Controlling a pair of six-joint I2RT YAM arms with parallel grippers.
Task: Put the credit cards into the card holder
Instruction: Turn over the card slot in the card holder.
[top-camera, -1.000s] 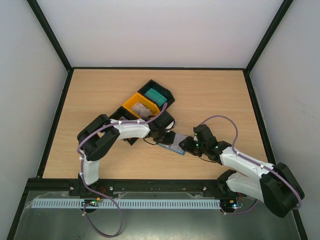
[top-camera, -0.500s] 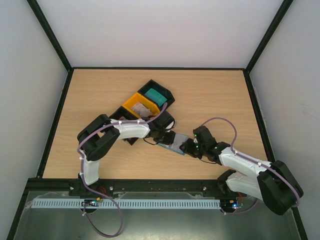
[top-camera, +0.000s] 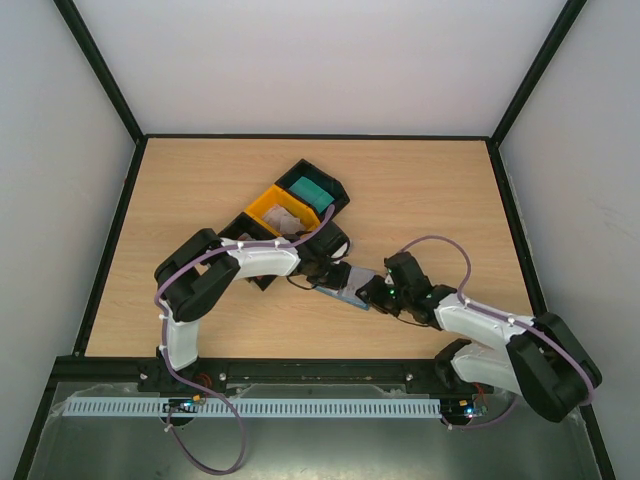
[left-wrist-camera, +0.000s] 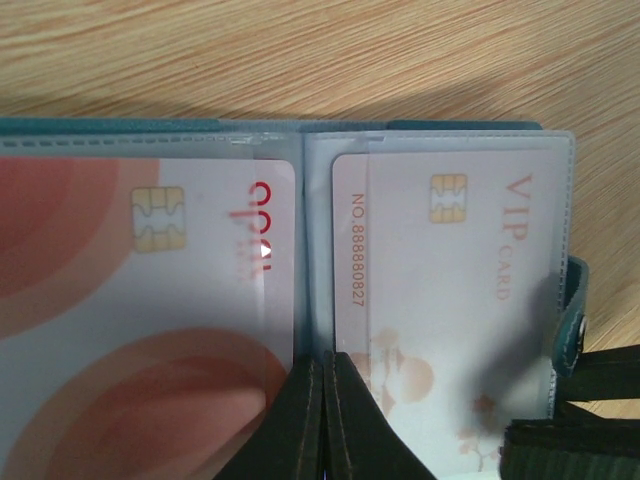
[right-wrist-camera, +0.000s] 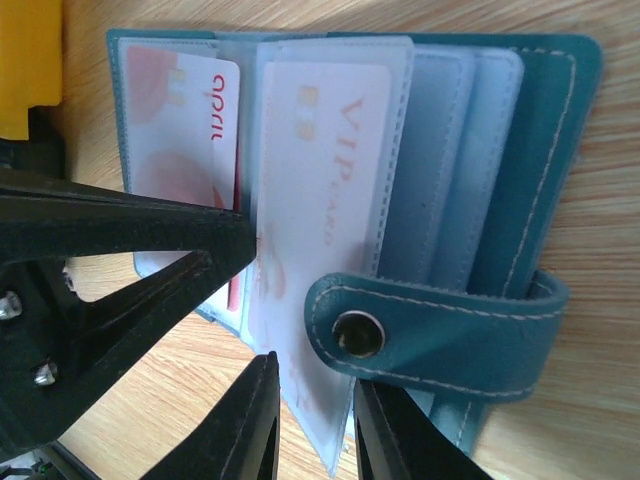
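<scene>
Jaws, right gripper (right-wrist-camera: 315, 372): narrowly apart, one finger on each side of the loose edge of a clear sleeve. I cannot tell whether either pad touches it.

Jaws, left gripper (left-wrist-camera: 321, 358): together, tips on the seam between two sleeves. I cannot tell whether a leaf is pinched between them.

1. Table (right-wrist-camera: 600, 420): wood, beneath both sets of jaws, bare just past my right finger.
2. Yellow tray (right-wrist-camera: 25, 60): corner only, well beyond my left jaws, apart from the work.
3. Card holder (right-wrist-camera: 560, 150): slate-blue, lying open on the table directly ahead of my right jaws, with my left jaws bearing on its middle.
4. VIP card (right-wrist-camera: 325, 180): inside the clear sleeve (right-wrist-camera: 400, 120) that runs down between my right jaws.
5. Red-printed card (right-wrist-camera: 180, 130): in the neighbouring sleeve, on the far side of the seam from the VIP card, beside my left jaws.
6. Snap tab (right-wrist-camera: 440, 325): crosses the leaves just ahead of my right finger, its stud (right-wrist-camera: 358, 333) close to the gap.

Handling note, my judgement: the step is securing the VIP card's sleeve. I should close gently on the sleeve edge alone, clear of the tab and stud. My left jaws should press the seam so the holder cannot slide. Any push should run straight along the sleeve, or the thin plastic may buckle.
</scene>
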